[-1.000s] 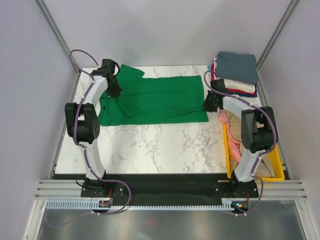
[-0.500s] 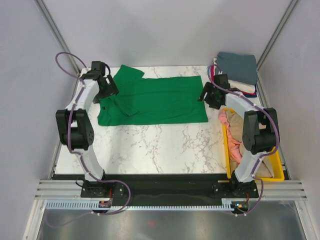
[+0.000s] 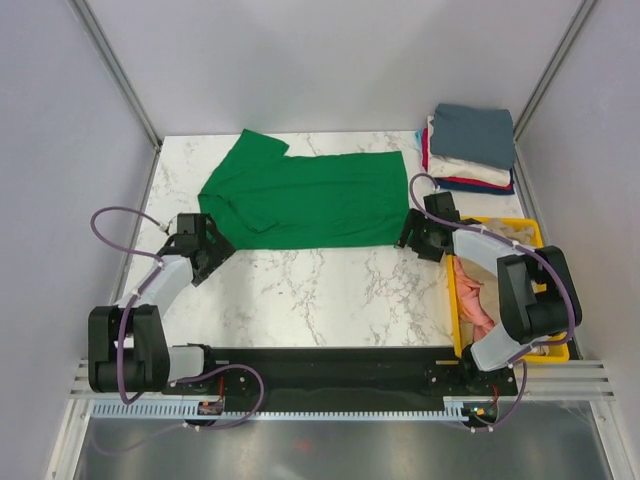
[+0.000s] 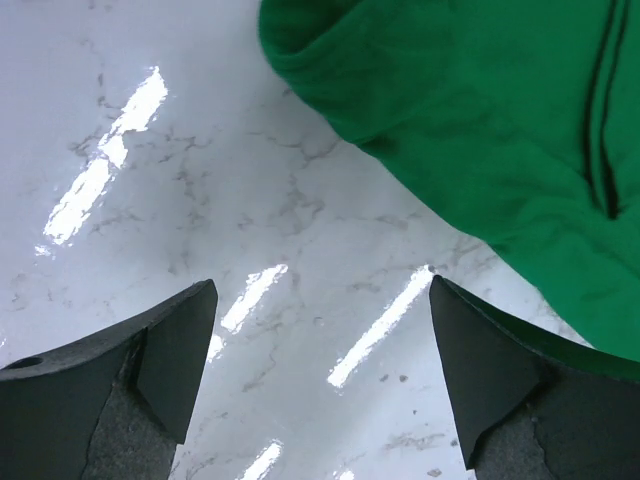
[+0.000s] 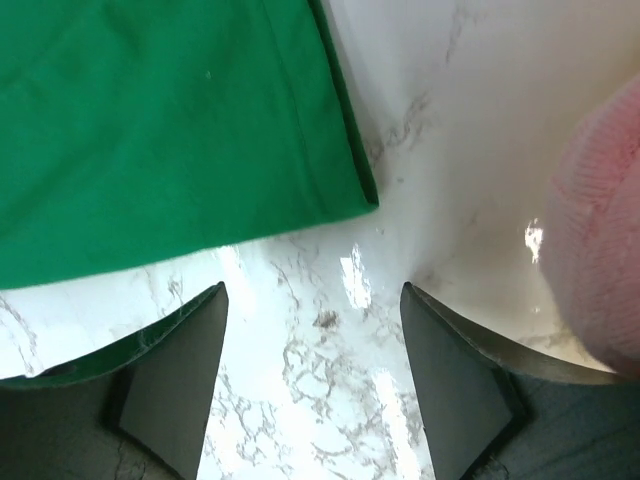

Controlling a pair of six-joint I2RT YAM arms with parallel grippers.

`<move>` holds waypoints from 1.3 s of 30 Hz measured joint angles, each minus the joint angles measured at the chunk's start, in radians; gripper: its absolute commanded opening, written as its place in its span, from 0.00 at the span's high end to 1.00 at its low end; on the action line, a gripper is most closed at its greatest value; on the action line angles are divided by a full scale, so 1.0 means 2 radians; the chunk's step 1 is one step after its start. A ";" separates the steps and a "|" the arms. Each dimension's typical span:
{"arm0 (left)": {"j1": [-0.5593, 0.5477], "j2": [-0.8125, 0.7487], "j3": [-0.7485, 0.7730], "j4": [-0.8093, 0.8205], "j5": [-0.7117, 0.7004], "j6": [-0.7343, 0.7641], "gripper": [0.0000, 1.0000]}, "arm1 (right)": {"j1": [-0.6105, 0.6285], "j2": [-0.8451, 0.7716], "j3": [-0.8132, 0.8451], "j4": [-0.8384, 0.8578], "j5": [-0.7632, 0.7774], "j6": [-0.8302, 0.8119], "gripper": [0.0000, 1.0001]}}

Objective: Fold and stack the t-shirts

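White marble-pattern tabletop (image 3: 330, 290) sits inside a plain grey-walled enclosure (image 3: 330, 60) (aluminium corner posts (image 3: 109, 62) at rear); bright light streaks (image 4: 100, 185) reflect off its glossy surface.

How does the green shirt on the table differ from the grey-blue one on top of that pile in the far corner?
The green shirt lies spread out long across the table, one sleeve sticking out; the grey-blue shirt is folded into a compact rectangle. The green shirt lies alone on the marble, while the grey-blue shirt sits on a pile of other folded shirts. Both are plain cloth in one solid colour.
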 measured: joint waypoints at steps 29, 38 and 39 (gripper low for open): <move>0.068 0.083 -0.041 0.224 -0.031 -0.054 0.67 | -0.027 0.047 0.005 0.093 -0.002 -0.003 0.87; 0.109 0.097 -0.036 0.264 0.017 -0.058 0.98 | -0.027 0.051 0.005 0.095 -0.017 -0.002 1.00; 0.111 0.092 -0.037 0.263 0.020 -0.058 0.98 | -0.027 0.051 0.005 0.094 -0.019 -0.002 1.00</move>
